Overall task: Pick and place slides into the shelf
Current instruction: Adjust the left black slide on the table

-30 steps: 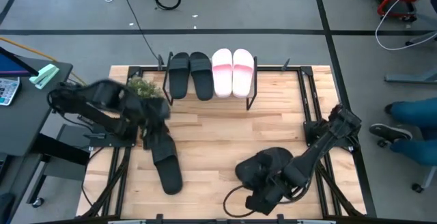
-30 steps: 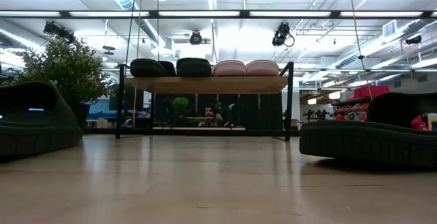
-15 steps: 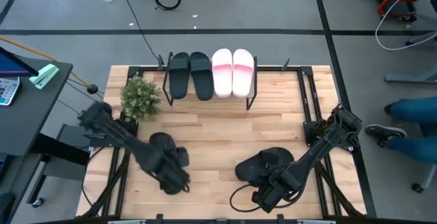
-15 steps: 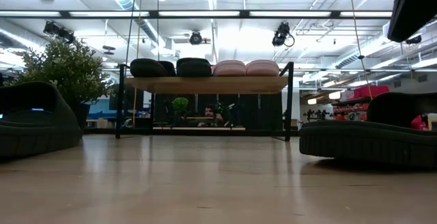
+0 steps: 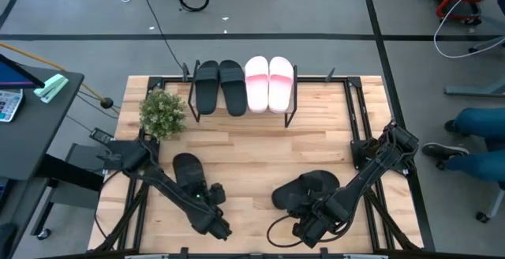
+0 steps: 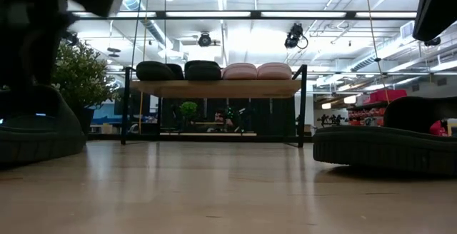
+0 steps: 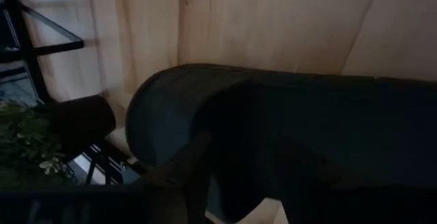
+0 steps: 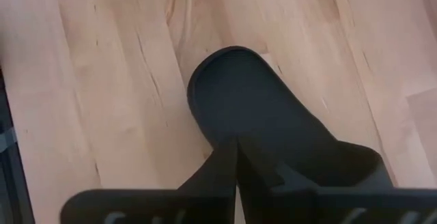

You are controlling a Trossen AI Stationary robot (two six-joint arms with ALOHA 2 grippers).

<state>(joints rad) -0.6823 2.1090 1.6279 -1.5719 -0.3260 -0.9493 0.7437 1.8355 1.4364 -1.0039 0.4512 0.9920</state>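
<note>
Covering part of a black slide point(image 5: 189, 177), left hand point(image 5: 217, 226)

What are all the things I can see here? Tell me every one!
Black slides on shelf: two, black, side by side on the shelf's left part.
Pink slides: two, pale pink and white, on the shelf's right part.
Shelf: one, light wood with black legs, at the table's far edge.
Black slide, left: one, on the table under the left arm.
Black slide, right: one, on the table near the right arm.
Plant: one, green, left of the shelf.
Table: one, light wood.
Left pincer: over the left slide's middle.
Right pincer: by the right slide's near end.
</note>
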